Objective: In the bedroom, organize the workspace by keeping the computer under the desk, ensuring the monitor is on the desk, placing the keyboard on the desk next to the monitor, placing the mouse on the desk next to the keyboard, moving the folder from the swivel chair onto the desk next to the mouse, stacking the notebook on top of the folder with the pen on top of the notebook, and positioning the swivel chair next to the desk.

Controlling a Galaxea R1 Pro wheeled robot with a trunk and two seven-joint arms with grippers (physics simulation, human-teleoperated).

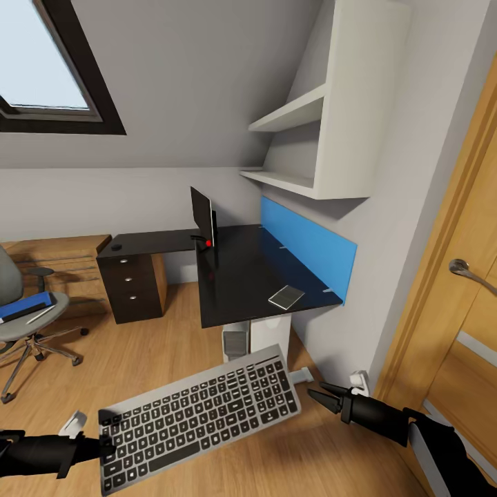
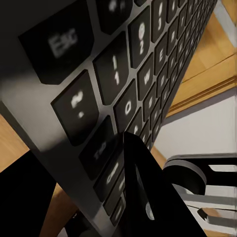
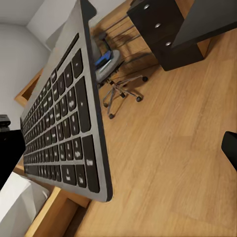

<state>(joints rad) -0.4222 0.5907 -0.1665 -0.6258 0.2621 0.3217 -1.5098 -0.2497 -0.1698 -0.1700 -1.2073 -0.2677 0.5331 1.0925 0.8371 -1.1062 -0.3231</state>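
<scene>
My left gripper (image 1: 103, 443) is shut on the left end of the long dark grey keyboard (image 1: 200, 414), holding it in the air above the floor; one of its fingers (image 2: 143, 197) lies across the keys (image 2: 123, 74). My right gripper (image 1: 319, 398) hangs open just off the keyboard's (image 3: 74, 123) right end, apart from it. The monitor (image 1: 203, 219) stands on the black desk (image 1: 235, 290), with the mouse (image 1: 116, 246) on the desk's left wing and the notebook (image 1: 286, 297) near its front right. The computer (image 1: 238, 342) sits beneath. On the swivel chair (image 1: 34, 331) at the left lie the blue folder (image 1: 24, 307) and the pen (image 1: 41, 315).
A wooden door (image 1: 449, 331) with a handle (image 1: 469, 273) stands close on my right. A blue wall panel (image 1: 307, 252) and white shelves (image 1: 310, 138) are above the desk. A light wooden dresser (image 1: 55, 259) lines the far wall, and wood floor (image 1: 138, 352) lies between me and the desk.
</scene>
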